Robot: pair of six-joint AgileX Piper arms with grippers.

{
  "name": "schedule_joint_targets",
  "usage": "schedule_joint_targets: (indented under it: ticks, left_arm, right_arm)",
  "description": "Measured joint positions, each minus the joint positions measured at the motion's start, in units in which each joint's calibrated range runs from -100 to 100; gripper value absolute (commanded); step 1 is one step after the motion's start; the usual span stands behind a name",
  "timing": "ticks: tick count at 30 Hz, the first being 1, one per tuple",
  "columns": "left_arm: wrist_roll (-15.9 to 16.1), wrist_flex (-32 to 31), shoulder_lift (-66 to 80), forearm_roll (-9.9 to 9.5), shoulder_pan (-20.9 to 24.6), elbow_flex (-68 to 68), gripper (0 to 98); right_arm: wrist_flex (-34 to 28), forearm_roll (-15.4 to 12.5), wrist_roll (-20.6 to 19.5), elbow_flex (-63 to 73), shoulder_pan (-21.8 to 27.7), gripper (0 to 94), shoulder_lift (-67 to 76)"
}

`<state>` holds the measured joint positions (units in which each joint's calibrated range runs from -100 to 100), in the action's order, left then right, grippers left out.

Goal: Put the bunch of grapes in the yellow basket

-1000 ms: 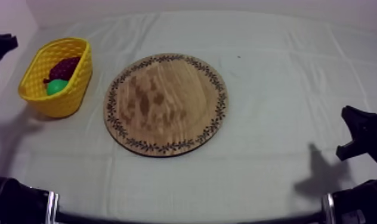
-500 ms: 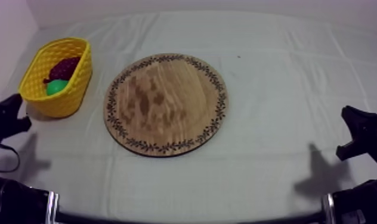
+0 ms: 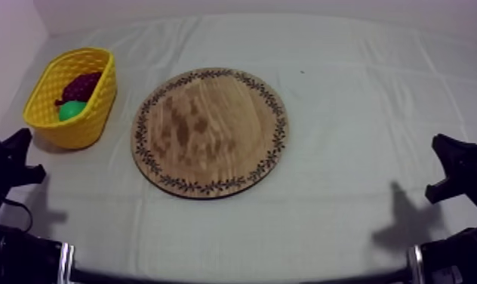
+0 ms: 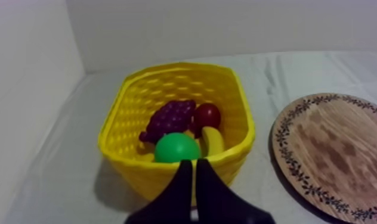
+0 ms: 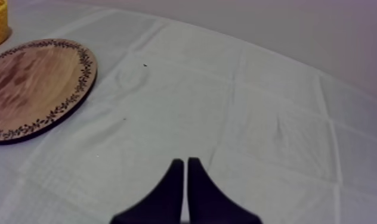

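Both arms low at sides; left fingers [image 4: 178,190], right fingers [image 5: 172,190] seemingly together.

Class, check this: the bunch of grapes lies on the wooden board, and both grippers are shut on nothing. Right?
No: the bunch of grapes lies in the yellow basket, not on the wooden board, as the left wrist view shows. The left gripper and right gripper are shut on nothing.

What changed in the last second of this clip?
The left arm withdrew from beside the yellow basket to the near left edge of the table, its jaws shut and empty. Nothing was gripped or released. The bunch of grapes in the basket, the wooden board and the right arm stayed put.
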<state>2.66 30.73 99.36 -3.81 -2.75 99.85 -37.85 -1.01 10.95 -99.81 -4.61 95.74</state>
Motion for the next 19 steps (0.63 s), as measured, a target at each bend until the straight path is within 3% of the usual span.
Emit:
schedule_joint_targets:
  ticks: [19]
  left_arm:
    - [1.2,2.4,0.6,1.11,-0.2,-0.2,0.0]
  right_arm:
    - [0.0,0.0,0.0,0.0,0.0,0.4,0.0]
